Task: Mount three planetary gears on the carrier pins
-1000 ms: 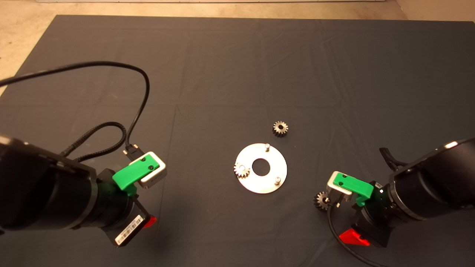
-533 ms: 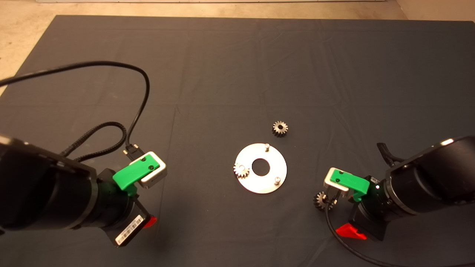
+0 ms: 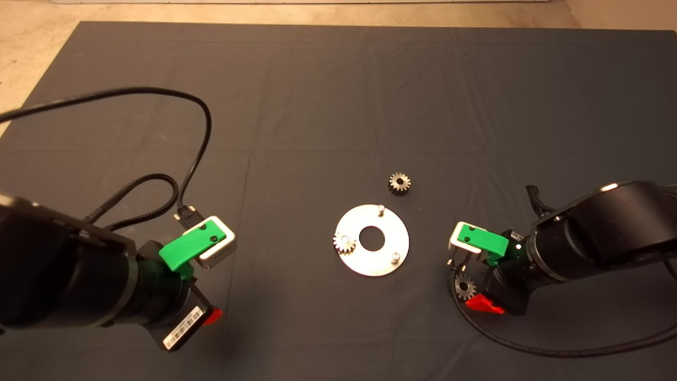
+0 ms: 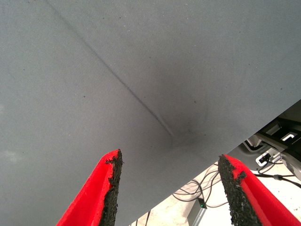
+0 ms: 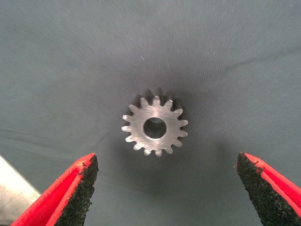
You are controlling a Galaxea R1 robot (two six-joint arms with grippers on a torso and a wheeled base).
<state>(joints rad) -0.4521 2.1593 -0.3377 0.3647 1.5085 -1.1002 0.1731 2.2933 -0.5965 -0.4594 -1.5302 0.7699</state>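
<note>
A flat silver disc [image 3: 391, 238] lies mid-mat with its carrier pins upright. One planetary gear [image 3: 344, 243] sits on the left pin; the far pin [image 3: 380, 208] and the near-right pin [image 3: 394, 257] are bare. A second gear [image 3: 400, 183] lies flat on the mat just beyond the disc. A third gear [image 3: 465, 288] [image 5: 155, 127] lies flat to the disc's right. My right gripper [image 5: 165, 159] hovers over it, open, one finger on each side and neither touching. My left gripper [image 4: 170, 157] is open over bare mat at the lower left.
A black cable [image 3: 201, 121] loops over the mat's left part to the left wrist. Another cable [image 3: 529, 349] trails from the right wrist along the mat's near side. Beige floor [image 3: 31, 47] borders the mat at the far and left sides.
My right arm has swung leftward, toward the disc, and turned, so the third gear now lies between its open fingers. The left arm, disc and other gears stay put.
</note>
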